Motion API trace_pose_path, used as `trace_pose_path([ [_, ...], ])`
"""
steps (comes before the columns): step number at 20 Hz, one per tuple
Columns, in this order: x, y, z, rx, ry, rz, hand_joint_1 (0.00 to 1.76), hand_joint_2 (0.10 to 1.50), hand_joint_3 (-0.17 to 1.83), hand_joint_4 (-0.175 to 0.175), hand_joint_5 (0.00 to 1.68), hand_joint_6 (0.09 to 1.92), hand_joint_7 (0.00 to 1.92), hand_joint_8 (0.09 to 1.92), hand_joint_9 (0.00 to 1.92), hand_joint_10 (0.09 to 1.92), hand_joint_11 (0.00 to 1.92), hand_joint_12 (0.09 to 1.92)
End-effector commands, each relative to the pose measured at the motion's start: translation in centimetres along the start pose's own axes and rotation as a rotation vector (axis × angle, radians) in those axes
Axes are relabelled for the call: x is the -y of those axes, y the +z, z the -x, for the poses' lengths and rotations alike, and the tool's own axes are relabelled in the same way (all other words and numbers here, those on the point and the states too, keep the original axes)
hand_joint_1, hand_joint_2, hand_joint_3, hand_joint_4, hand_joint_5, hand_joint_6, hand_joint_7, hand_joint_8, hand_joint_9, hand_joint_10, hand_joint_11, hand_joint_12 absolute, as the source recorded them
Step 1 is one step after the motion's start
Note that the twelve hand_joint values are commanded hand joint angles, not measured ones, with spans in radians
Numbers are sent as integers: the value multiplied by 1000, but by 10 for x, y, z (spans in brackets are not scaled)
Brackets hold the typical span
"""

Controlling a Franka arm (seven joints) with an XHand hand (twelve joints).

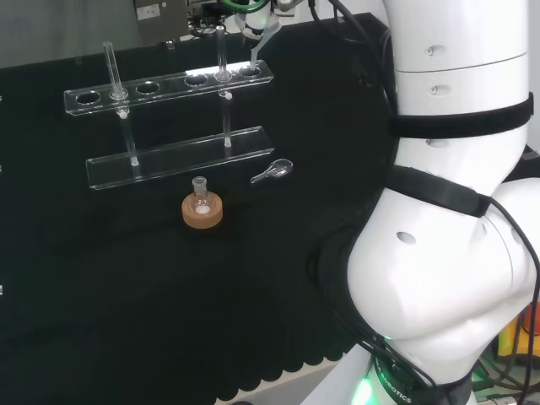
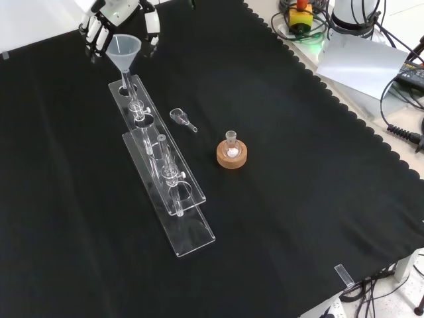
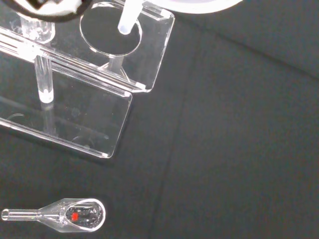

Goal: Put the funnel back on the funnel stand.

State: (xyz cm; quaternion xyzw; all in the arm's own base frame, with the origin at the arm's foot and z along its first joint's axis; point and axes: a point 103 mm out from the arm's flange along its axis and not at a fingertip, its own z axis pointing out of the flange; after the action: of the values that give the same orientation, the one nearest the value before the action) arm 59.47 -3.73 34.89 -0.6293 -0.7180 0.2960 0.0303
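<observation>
Funnel (image 2: 124, 52) hangs stem-down over the end hole of the clear funnel stand (image 2: 161, 173), the hand (image 2: 112, 18) curled around its cone, with the likely next move a straight descent before letting go.

Head view looks from behind and above the arm (image 1: 447, 211) across the cloth (image 1: 126, 295). Front view looks down from the opposite side. Wrist view sits close above the stand (image 3: 144, 55). All three share the stand and the scoop (image 3: 75, 216).
</observation>
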Motion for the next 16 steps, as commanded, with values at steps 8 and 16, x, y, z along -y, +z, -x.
trace_pose_path([
  [8,-11,11,-10,-40,-21,-22,776,726,650,-14,585,162,333,629,806,491,529,1332],
  [16,-22,20,-11,7,3,-49,774,725,649,-23,551,152,312,628,795,487,526,1333],
])
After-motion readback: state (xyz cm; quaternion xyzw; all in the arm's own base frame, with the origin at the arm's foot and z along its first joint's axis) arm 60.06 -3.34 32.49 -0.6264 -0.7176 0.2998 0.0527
